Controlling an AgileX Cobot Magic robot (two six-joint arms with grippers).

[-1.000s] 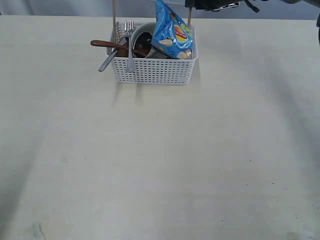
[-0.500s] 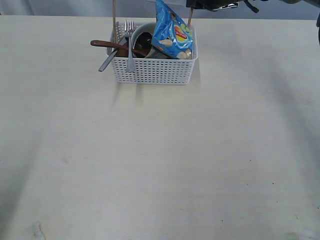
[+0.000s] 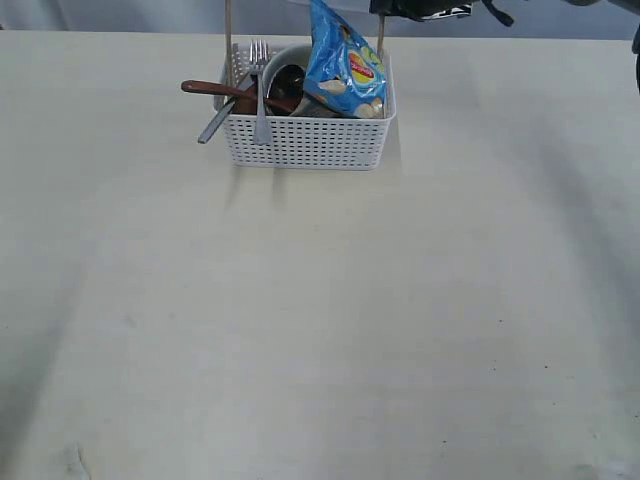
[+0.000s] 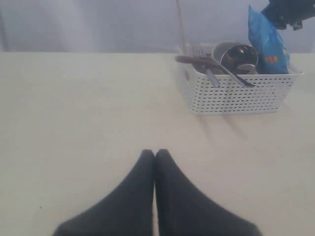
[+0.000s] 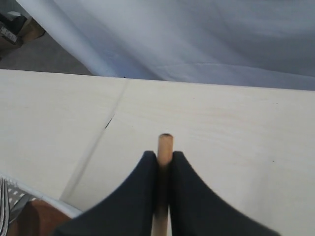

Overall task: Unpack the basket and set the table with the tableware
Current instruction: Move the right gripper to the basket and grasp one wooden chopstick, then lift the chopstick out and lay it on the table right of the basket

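1. Exterior view: the basket (image 3: 305,140) sits at the far middle of the table (image 3: 320,320), fully packed. The right gripper (image 3: 385,10) hangs over its far right corner, gripping the top of one chopstick (image 3: 380,36). That stick stands nearly upright, long axis vertical, with its lower end down in the basket beside the blue snack bag (image 3: 345,62). A second chopstick (image 3: 228,30) stands upright at the far left corner. The fork (image 3: 260,95) lies over the near wall, tines pointing away.
2. Left wrist view: the left gripper (image 4: 155,156) has its fingers pressed together on nothing. It sits well above bare table, well apart from the basket and facing it.
3. Right wrist view: the fingers are clamped on the chopstick just below its blunt end, which pokes out past them. The stick looks light, stiff and smooth, so it could swivel in a pinch this near the end. Drawing it straight up along its axis seems safest.
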